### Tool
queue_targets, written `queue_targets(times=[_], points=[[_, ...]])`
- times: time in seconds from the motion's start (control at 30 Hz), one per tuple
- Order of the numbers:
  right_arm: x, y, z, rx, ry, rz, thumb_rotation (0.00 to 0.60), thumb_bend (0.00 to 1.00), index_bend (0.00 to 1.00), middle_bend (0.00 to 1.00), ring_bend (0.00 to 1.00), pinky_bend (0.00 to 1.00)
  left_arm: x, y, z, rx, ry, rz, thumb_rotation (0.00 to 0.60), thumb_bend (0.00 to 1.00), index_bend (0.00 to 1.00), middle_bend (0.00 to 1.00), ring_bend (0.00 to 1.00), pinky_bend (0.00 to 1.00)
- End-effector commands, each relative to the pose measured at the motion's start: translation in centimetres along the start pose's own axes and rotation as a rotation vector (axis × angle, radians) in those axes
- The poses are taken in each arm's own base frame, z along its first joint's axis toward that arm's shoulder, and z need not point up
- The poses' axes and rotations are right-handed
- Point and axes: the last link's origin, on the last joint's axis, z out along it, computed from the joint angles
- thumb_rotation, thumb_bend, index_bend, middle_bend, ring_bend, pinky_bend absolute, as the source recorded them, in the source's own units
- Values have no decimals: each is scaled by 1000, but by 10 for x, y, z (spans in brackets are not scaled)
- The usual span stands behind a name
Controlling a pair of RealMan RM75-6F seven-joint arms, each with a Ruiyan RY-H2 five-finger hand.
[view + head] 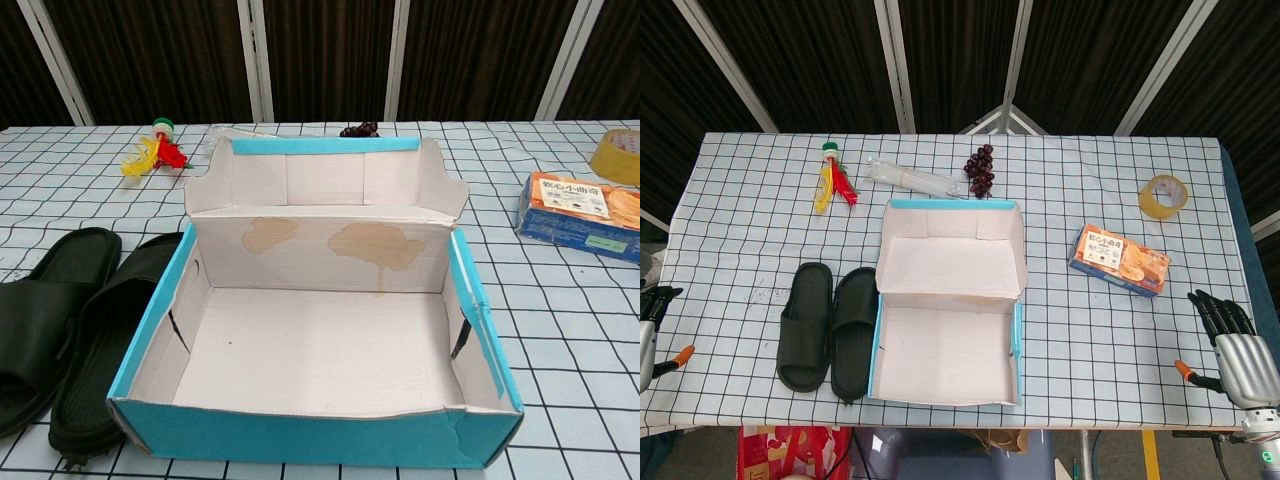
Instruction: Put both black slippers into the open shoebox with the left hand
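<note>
Black slippers [828, 327] lie side by side on the checked bench [740, 220], touching the left wall of the open shoebox [950, 300], which holds nothing. The left hand [650, 318] hovers at the bench's left edge, open and empty. The right hand [1232, 345] hovers at the near right, fingers spread.

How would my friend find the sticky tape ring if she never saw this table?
Start at the open shoebox in the middle of the checked table. Go right and toward the far edge, past the orange biscuit packet. The tape roll lies there alone, the only yellowish ring with a hole through it.
</note>
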Motion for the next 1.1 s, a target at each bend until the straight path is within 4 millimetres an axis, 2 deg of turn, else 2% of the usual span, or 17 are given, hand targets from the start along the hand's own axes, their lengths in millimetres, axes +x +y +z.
queue_targets(times=[0.03,0.53,0.83,1.1], points=[[0,0,0,-1,-2,-1,600,221,13,75,95,72,0,0,-1,-2,-3,-2,600,122,192,167,57,98],[2,1,-2,-2,7,9,600,221,13,75,95,72,1,6,-2,-33,1,-3,600,122,174,143,48,94],[2,2,-3,-7,-2,12,600,221,14,74,95,72,-7,13,-6,-86,-120,-2,600,114,100,103,2,62],[1,0,-5,0,-8,11,600,220,13,75,95,72,-7,39,-5,-201,-233,-49,600,94,38,110,2,62]])
